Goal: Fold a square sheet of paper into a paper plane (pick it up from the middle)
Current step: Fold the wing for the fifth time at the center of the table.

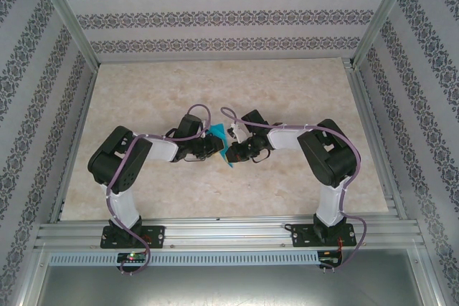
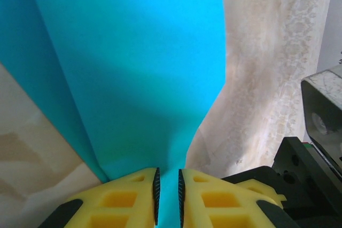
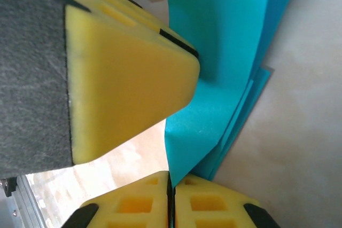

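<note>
The sheet of paper [image 1: 217, 132] is teal-blue, folded into layers, and low on the tabletop between both arms at the table's middle. In the left wrist view the paper [image 2: 133, 68] narrows into my left gripper [image 2: 168, 172], whose black pads stand a little apart with the paper between them. In the right wrist view my right gripper [image 3: 171, 179] is shut on a pointed corner of the paper [image 3: 214, 52], with stacked edges showing beside it. A yellow finger [image 3: 128, 78] of the left gripper presses the paper from the left. The two grippers [image 1: 215, 147] [image 1: 234, 150] almost touch. Whether it has the paper plane's shape I cannot tell.
The marbled tabletop [image 1: 215, 84] is bordered by aluminium rails [image 1: 229, 231] in front and patterned walls on three sides. The right arm's camera housing [image 2: 323, 116] sits close to my left gripper.
</note>
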Controlling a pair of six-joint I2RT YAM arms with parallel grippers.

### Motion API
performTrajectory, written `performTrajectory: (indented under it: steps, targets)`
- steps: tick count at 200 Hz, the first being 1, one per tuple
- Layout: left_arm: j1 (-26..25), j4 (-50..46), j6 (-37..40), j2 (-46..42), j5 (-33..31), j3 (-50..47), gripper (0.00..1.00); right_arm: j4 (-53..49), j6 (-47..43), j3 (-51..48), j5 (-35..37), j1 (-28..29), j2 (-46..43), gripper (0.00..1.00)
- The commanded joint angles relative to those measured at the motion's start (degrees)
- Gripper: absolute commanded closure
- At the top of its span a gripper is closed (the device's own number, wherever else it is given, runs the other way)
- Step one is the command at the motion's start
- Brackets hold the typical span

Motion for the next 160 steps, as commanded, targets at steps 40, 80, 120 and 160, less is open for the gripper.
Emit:
performTrajectory:
  steps: [40, 80, 120, 160]
  targets:
    - [-0.57, -4.24, 1.21, 1.85, -3.25, 0.84, 0.79, 0.94, 5.47, -1.33, -4.02, -1.80, -0.99, 0.83]
    - [-0.60, -4.54, 1.03, 1.89, -3.72, 0.79, 0.80, 0.11, 6.46, -1.94, -4.28, -1.84, -0.83, 0.84]
    - [-0.58, -5.00, 0.85, 1.95, -4.28, 0.41, 0.80, -0.93, 6.45, -2.60, -3.99, -1.83, -1.19, 0.85]
    - [-0.58, -5.72, 0.69, 1.98, -4.75, 0.57, 0.81, -1.91, 6.92, -2.53, -1.36, -1.75, -3.98, 0.85]
